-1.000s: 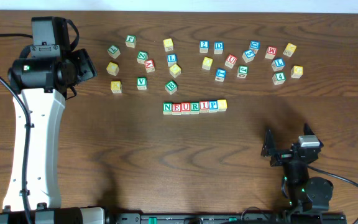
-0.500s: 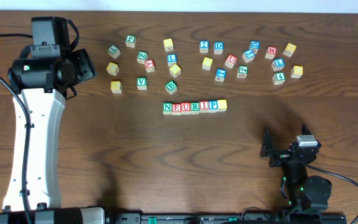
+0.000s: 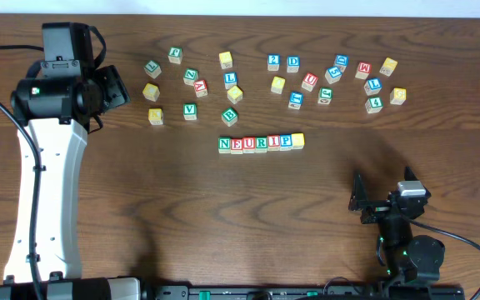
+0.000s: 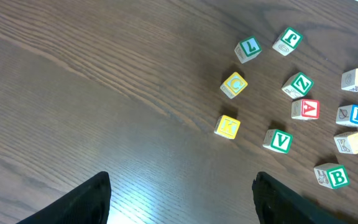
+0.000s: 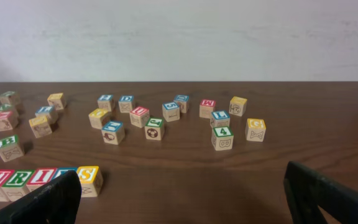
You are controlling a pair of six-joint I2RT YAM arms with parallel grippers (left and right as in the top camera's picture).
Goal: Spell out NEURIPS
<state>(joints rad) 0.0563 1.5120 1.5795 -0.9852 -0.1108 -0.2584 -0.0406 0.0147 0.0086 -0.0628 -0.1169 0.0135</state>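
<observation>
Wooden NEURIPS row (image 3: 261, 142) seven cubes; twenty-four loose cubes (image 3: 231, 80) behind; left hand (image 4: 182, 186), right hand (image 5: 179, 177) both spread, empty

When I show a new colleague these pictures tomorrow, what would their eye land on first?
Probably the tidy row of letter cubes spelling NEURIPS at the middle of the table. Next come the loose cubes scattered in two clusters beyond it, and the big white left arm lying along the left side.
</observation>
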